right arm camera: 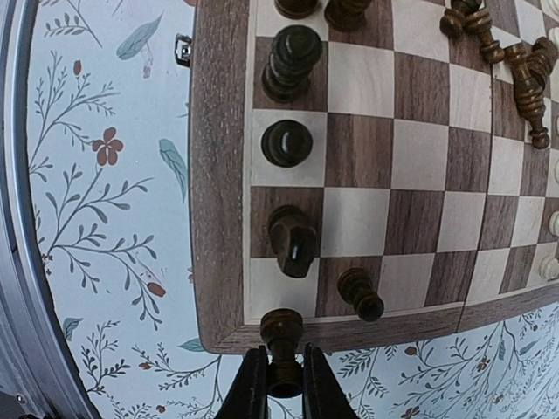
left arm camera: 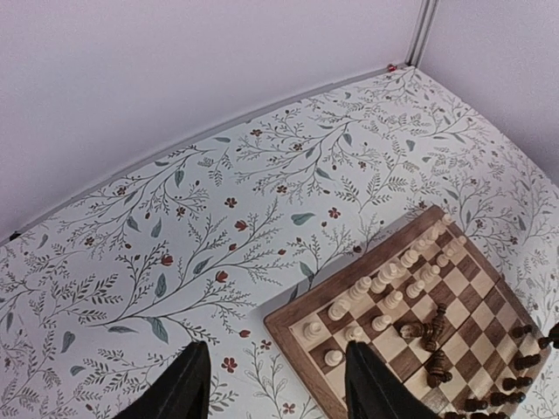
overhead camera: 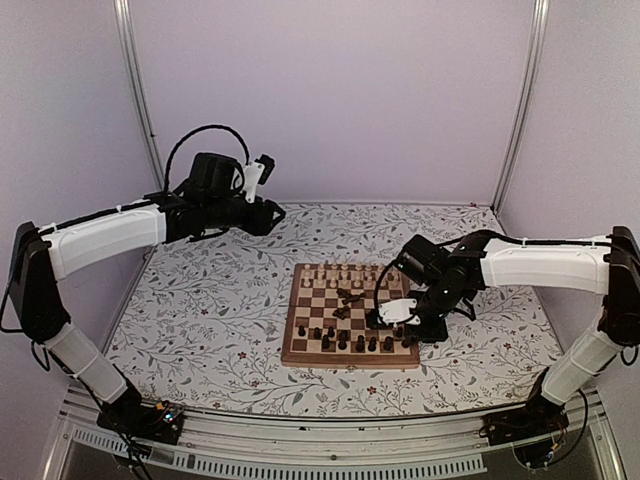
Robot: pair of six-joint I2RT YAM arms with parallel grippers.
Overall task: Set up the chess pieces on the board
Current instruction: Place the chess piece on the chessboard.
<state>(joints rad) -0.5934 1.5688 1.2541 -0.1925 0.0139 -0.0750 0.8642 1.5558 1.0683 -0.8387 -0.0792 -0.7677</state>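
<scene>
The board (overhead camera: 296, 352) lies mid-table, also in the left wrist view (left arm camera: 288, 327) and the right wrist view (right arm camera: 218, 175). Pale cream pieces (overhead camera: 340, 276) stand in its far rows. Dark pieces (overhead camera: 350, 343) stand along its near rows, and a few dark ones (overhead camera: 347, 298) lie toppled mid-board. My right gripper (right arm camera: 281, 384) is shut on a dark rook (right arm camera: 282, 336), held over the board's near right corner beside a dark knight (right arm camera: 293, 240) and a dark pawn (right arm camera: 360, 294). My left gripper (left arm camera: 275, 384) is open and empty, raised above the far left of the table.
The floral-patterned table surface (overhead camera: 210, 320) surrounds the board. Purple walls and two metal posts (overhead camera: 135, 90) close in the back and sides. A small metal clasp (right arm camera: 182, 50) sticks out from the board's rim.
</scene>
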